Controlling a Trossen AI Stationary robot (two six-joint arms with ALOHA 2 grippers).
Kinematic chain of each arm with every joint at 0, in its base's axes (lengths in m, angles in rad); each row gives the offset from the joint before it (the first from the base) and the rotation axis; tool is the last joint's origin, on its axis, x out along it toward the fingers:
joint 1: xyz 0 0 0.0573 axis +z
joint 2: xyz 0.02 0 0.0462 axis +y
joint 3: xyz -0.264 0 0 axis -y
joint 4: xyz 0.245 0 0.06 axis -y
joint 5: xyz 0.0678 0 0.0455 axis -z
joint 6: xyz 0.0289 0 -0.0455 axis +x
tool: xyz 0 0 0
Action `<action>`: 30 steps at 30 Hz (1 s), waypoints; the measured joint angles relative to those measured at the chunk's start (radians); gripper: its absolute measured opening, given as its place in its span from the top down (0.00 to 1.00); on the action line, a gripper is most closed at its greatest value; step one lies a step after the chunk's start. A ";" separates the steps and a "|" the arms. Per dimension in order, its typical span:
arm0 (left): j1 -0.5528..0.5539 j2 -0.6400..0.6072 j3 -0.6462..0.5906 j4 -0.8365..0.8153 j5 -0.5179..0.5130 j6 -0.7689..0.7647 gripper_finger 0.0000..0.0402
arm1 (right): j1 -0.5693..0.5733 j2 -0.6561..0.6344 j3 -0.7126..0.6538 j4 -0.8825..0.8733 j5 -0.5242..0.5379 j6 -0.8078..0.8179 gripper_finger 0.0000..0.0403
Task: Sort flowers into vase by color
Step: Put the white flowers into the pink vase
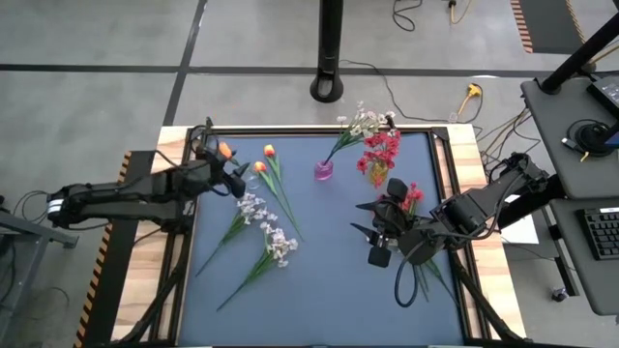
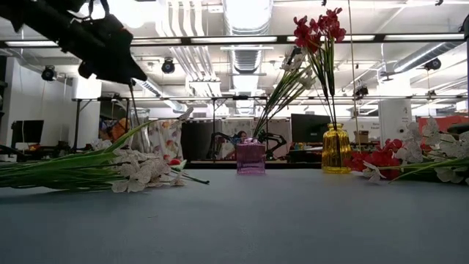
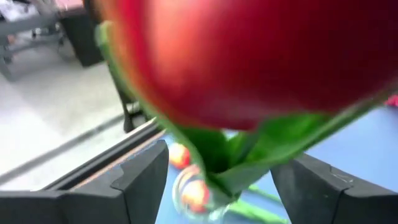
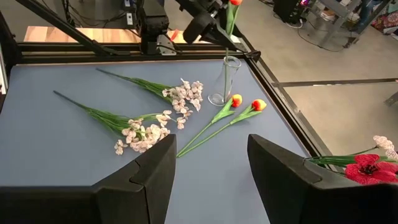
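At the upper left of the high view, we see the left gripper [image 1: 235,180] opening around an orange tulip [image 4: 234,2], above a clear vase [image 4: 229,79]. Two more tulips [image 1: 263,159] and two white sprays [image 1: 253,207] lie nearby on the blue mat [image 1: 319,280]. At lower right, the right gripper [image 1: 372,230] hangs open and empty beside red flowers [image 1: 411,195].

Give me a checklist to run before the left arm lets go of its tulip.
1. Tulip gripped in the left gripper: no, the jaws are opening.
2. Its stem runs down inside the glass vase: ok.
3. Glass vase upright: ok.
4. Stem end resting on the vase bottom: cannot tell.
5. Right gripper empty, jaws open, away from the vase: ok.
6. Loose tulips on the table clear of the vase base: cannot tell.
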 joint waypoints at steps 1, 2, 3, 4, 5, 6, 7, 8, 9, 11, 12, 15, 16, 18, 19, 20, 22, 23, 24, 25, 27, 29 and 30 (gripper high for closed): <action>-0.001 0.000 0.018 -0.046 0.000 -0.019 0.36 | 0.000 0.000 0.000 0.000 0.000 0.000 0.52; -0.002 0.000 0.033 -0.090 0.000 -0.038 0.35 | 0.000 0.000 0.000 0.000 0.000 0.000 0.52; -0.002 0.000 0.047 -0.131 0.000 -0.056 0.35 | 0.000 0.000 0.000 0.000 0.000 0.000 0.52; -0.004 0.000 0.061 -0.170 0.000 -0.076 0.35 | 0.000 0.000 0.000 0.000 0.000 0.000 0.52; -0.005 0.000 0.073 -0.205 0.001 -0.095 0.35 | 0.000 0.000 0.000 0.000 0.000 0.000 0.52; -0.007 0.000 0.084 -0.236 0.007 -0.111 0.35 | 0.000 0.000 0.000 0.000 0.000 0.000 0.52; -0.008 0.000 0.095 -0.261 0.025 -0.121 0.35 | 0.000 0.000 0.000 0.000 0.000 0.000 0.52; -0.010 0.000 0.104 -0.276 0.047 -0.129 0.35 | 0.000 0.000 0.000 0.000 0.000 0.000 0.52; -0.011 0.000 0.114 -0.289 0.075 -0.133 0.35 | 0.000 0.000 0.000 0.000 0.000 0.000 0.52; -0.013 0.000 0.131 -0.297 0.129 -0.133 0.35 | 0.000 0.000 0.000 0.000 0.000 -0.004 0.52; -0.015 0.000 0.141 -0.306 0.151 -0.133 0.35 | 0.000 0.000 0.000 0.001 0.000 -0.008 0.52; -0.020 0.000 0.174 -0.345 0.175 -0.135 0.35 | 0.000 0.000 0.000 0.010 0.000 -0.013 0.52; -0.021 0.000 0.186 -0.365 0.176 -0.138 0.35 | 0.000 0.000 0.000 0.013 -0.001 -0.013 0.52; -0.025 0.000 0.209 -0.411 0.176 -0.155 0.35 | 0.000 0.000 0.000 0.015 -0.001 -0.013 0.52; -0.026 0.000 0.221 -0.435 0.176 -0.168 0.35 | 0.000 0.000 0.000 0.015 -0.001 -0.013 0.52; -0.029 0.000 0.234 -0.459 0.176 -0.182 0.35 | 0.000 0.000 0.000 0.015 -0.001 -0.013 0.52; -0.033 0.000 0.257 -0.506 0.182 -0.211 0.35 | 0.000 0.000 0.000 0.015 -0.001 -0.013 0.52; -0.037 0.000 0.267 -0.529 0.187 -0.222 0.35 | 0.000 0.000 0.000 0.015 -0.001 -0.013 0.52; -0.040 0.000 0.276 -0.550 0.200 -0.233 0.35 | 0.000 0.000 0.000 0.015 -0.001 -0.013 0.52; -0.045 0.000 0.285 -0.565 0.214 -0.243 0.35 | 0.000 0.000 0.000 0.015 -0.001 -0.013 0.52; -0.053 0.000 0.301 -0.583 0.252 -0.260 0.35 | 0.000 0.000 0.000 0.015 -0.001 -0.013 0.52; -0.061 0.000 0.316 -0.586 0.297 -0.271 0.35 | 0.000 0.000 0.000 0.015 -0.001 -0.013 0.52; -0.066 0.000 0.325 -0.589 0.320 -0.279 0.35 | 0.000 0.000 0.000 0.015 -0.001 -0.013 0.52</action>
